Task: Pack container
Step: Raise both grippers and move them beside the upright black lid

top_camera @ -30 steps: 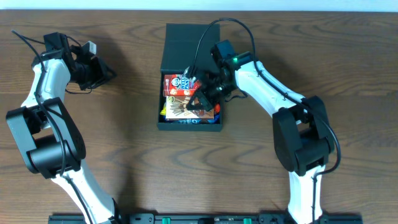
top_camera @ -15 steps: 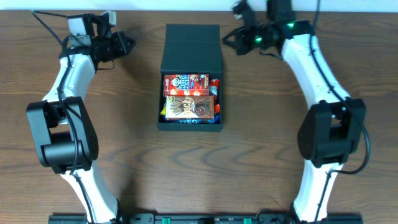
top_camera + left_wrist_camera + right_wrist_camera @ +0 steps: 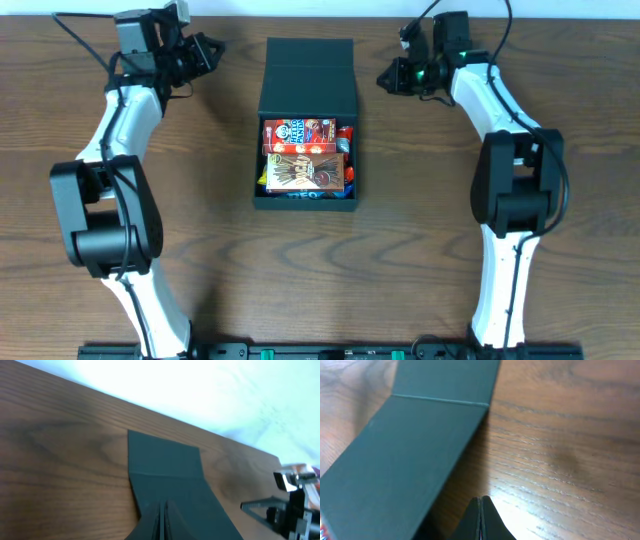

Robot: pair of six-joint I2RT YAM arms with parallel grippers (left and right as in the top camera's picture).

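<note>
The container (image 3: 270, 95) is a dark-teal box at the table's middle, its flap lid (image 3: 309, 62) folded back and lying open toward the far edge. Several snack packets (image 3: 304, 155) fill its near half. My left gripper (image 3: 206, 47) is shut and empty, off the lid's far left corner. My right gripper (image 3: 385, 78) is shut and empty, just right of the lid. The left wrist view shows the lid (image 3: 165, 455) beyond shut fingers (image 3: 164, 517). The right wrist view shows the lid (image 3: 410, 435) left of shut fingers (image 3: 481, 510).
The brown wooden table (image 3: 200, 250) surrounds the box. Its far edge (image 3: 560, 15) runs just behind both grippers. In the left wrist view, the other arm (image 3: 290, 505) shows at the right edge.
My right gripper left the box, rose to the far right, then dropped beside the lid. My left gripper moved from the far left toward the lid's far left corner.
</note>
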